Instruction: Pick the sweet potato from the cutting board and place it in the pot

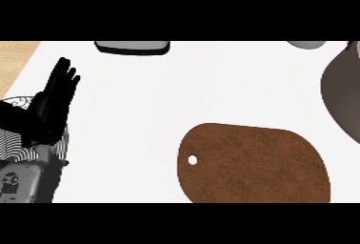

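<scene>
A brown cutting board (253,164) with a small white hole near its left edge lies on the white counter at the lower right. Its top is bare; no sweet potato shows anywhere. The grey pot (342,90) is cut off by the right edge of the view. My left hand (55,97) rests open at the left edge with its fingers pointing up, well apart from the board. My right hand is out of view.
A dark-rimmed grey dish (133,46) sits at the top edge, left of centre. Another grey object (306,44) peeks in at the top right. A strip of wooden surface (15,59) borders the counter's upper left.
</scene>
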Controlling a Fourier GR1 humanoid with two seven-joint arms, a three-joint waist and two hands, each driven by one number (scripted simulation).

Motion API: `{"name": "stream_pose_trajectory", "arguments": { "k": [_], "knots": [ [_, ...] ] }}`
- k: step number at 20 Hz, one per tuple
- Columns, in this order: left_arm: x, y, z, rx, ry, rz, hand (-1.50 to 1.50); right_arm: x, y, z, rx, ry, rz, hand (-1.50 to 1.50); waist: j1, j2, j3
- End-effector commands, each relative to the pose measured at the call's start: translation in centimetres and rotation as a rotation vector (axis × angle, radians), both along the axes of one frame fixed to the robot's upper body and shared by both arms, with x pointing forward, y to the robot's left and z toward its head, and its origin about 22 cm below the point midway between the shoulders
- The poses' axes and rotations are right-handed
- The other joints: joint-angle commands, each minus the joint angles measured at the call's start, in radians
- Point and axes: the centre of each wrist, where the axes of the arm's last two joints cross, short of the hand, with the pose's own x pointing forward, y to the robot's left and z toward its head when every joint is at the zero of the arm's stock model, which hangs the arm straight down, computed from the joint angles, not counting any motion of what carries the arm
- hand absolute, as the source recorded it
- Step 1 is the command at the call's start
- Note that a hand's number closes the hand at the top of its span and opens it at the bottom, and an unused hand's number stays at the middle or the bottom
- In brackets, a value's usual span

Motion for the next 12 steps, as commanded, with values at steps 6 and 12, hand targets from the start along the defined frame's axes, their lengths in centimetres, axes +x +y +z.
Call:
{"name": "stream_pose_trajectory", "arguments": {
  "k": [6,12],
  "knots": [
    [-0.4,-0.7,-0.1,-0.001,0.003,-0.009,0.00,-1.9,-2.5,1.8,0.325,-0.090,0.013,-1.50,0.001,0.015,0.022],
    [-0.2,0.5,0.5,-0.005,-0.021,0.019,0.00,-4.1,-4.4,3.1,0.351,-0.069,-0.002,-1.50,0.003,0.023,0.027]
  ]
}}
